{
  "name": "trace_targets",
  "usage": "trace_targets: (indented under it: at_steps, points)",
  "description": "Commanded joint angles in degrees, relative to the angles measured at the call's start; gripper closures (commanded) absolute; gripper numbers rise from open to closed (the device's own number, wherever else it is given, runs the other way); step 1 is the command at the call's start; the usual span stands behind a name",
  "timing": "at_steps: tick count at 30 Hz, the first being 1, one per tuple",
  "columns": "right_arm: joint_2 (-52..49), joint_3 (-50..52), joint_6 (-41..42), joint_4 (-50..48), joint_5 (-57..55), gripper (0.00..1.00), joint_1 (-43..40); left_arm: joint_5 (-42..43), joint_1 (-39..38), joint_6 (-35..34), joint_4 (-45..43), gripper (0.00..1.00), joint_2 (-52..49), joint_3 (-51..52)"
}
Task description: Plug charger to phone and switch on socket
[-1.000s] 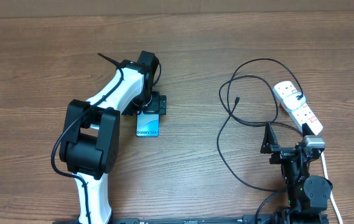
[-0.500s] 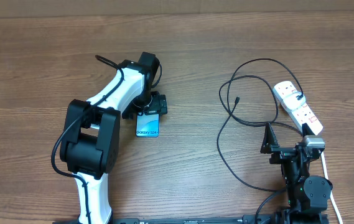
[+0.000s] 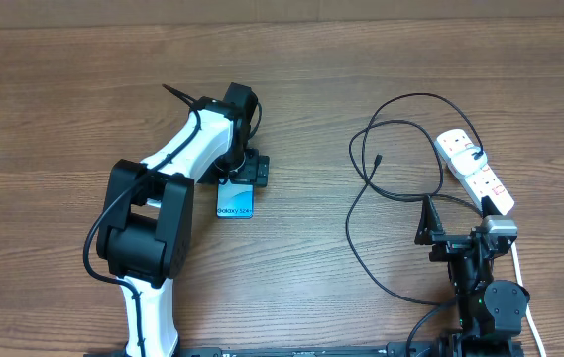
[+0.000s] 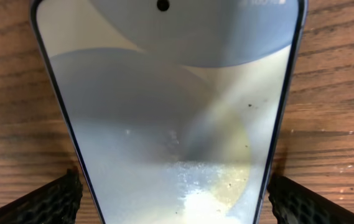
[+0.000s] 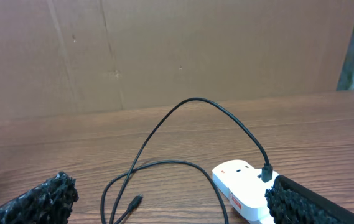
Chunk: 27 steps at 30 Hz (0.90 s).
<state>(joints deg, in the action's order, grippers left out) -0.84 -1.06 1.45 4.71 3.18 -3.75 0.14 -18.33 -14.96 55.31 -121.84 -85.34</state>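
Note:
The phone (image 3: 235, 201) lies flat on the wooden table, its light blue screen up. It fills the left wrist view (image 4: 170, 112). My left gripper (image 3: 239, 169) is open and set over the phone's far end, one finger at each long edge (image 4: 170, 205), with small gaps at both sides. The charger cable (image 3: 361, 198) loops at the right, its connector tip (image 3: 376, 159) free on the table; the tip also shows in the right wrist view (image 5: 135, 201). The white socket strip (image 3: 475, 171) lies at the far right with the charger's plug (image 5: 267, 172) in it. My right gripper (image 3: 457, 236) is open and empty, near the front edge.
The socket's white cord (image 3: 524, 288) runs down past the right arm's base. A brown cardboard wall (image 5: 164, 50) stands behind the table. Bare wood lies between the phone and the cable loops.
The left arm's wrist has shifted slightly over the phone; the phone, the cable, the socket and the right arm are unchanged.

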Motion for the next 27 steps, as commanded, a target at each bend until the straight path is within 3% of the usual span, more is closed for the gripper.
trace_targets:
  at_steps: [1, 9, 27]
  points:
    - [0.59, 0.61, -0.22, -0.28, 0.35, 0.0, -0.13, 2.21, 0.26, 2.19, -2.95, 0.0, -6.97, 3.65]
    - [0.61, 0.61, -0.22, -0.28, 0.35, 0.0, -0.13, 2.82, 0.28, -3.54, -3.3, 0.0, -7.5, 4.72]
    - [0.61, 0.61, -0.22, -0.28, 0.33, 0.0, -0.13, 7.91, 0.28, -3.5, -1.18, 0.0, -7.5, 9.25]
